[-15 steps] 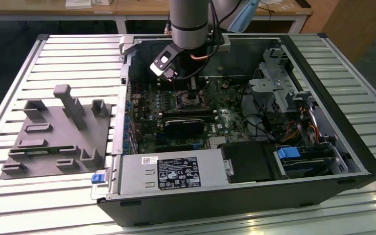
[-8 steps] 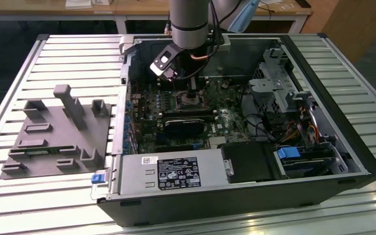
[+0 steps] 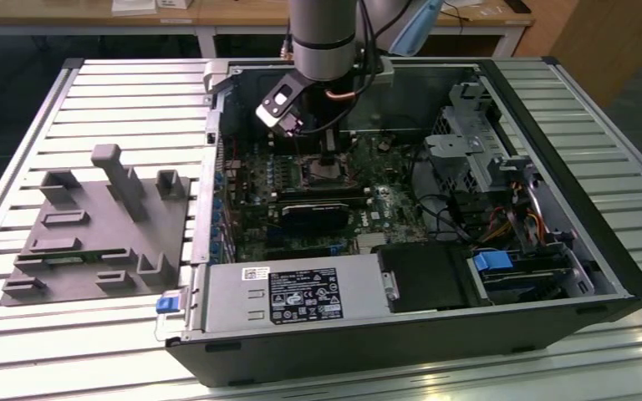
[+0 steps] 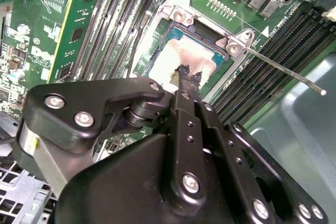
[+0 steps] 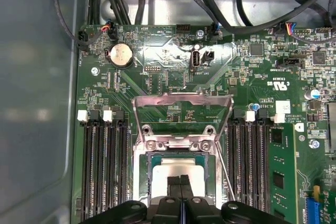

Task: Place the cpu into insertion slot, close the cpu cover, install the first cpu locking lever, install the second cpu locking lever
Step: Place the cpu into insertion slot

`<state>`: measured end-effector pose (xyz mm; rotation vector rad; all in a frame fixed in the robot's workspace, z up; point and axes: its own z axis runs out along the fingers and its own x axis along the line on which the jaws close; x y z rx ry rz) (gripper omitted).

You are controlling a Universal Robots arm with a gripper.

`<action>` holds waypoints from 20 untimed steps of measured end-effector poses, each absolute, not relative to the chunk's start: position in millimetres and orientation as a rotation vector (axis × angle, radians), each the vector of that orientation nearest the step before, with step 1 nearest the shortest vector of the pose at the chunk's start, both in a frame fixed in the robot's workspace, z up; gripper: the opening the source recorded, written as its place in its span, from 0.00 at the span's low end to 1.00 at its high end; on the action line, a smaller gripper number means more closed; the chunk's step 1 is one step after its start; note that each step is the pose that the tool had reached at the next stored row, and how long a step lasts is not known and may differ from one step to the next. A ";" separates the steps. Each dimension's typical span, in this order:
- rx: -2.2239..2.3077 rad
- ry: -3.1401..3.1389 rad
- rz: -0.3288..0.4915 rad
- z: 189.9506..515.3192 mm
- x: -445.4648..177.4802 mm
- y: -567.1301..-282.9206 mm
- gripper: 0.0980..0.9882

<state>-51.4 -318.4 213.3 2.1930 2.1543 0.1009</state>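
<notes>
The cpu (image 5: 178, 167), a silver-grey square, lies flat in the insertion slot (image 5: 140, 178) on the green motherboard. My gripper (image 5: 181, 182) is shut, its black fingertips together and right over the chip's top; whether they touch it I cannot tell. In the second wrist view the same tips (image 4: 189, 73) sit above the cpu (image 4: 181, 53). The cpu cover (image 5: 181, 100) is swung open, a silvery frame with its window standing off the socket. One thin locking lever (image 4: 286, 71) sticks out unlatched beside the socket. In the exterior view the gripper (image 3: 323, 163) reaches down inside the case.
Long black memory slots (image 5: 102, 171) flank the socket on both sides. The open computer case (image 3: 588, 167) has cables and a drive cage (image 3: 466, 134) at the exterior view's right. A power supply (image 3: 287, 296) sits in front. A grey fixture (image 3: 98, 225) lies outside.
</notes>
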 end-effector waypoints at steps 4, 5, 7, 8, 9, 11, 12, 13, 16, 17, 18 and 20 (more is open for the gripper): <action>2.193 2.154 0.101 219.1 -51.4 -318.4 0.00; 2.193 2.154 0.101 220.7 -51.4 -318.4 0.00; 2.193 2.154 0.101 224.3 -51.4 -318.4 0.00; 2.193 2.154 0.101 226.1 -51.4 -318.4 0.00; 2.193 2.154 0.101 227.9 -51.4 -318.4 0.00; 2.193 2.154 0.102 232.0 -51.4 -318.4 0.00; 2.193 2.154 0.102 234.1 -51.3 -318.4 0.00; 2.193 2.154 0.102 236.2 -51.4 -318.4 0.00; 2.192 2.154 0.102 242.8 -51.4 -318.4 0.00; 2.192 2.154 0.102 244.9 -51.4 -318.4 0.00; 2.192 2.154 0.102 246.9 -51.4 -318.4 0.00; 2.192 2.153 0.103 250.9 -51.4 -318.4 0.00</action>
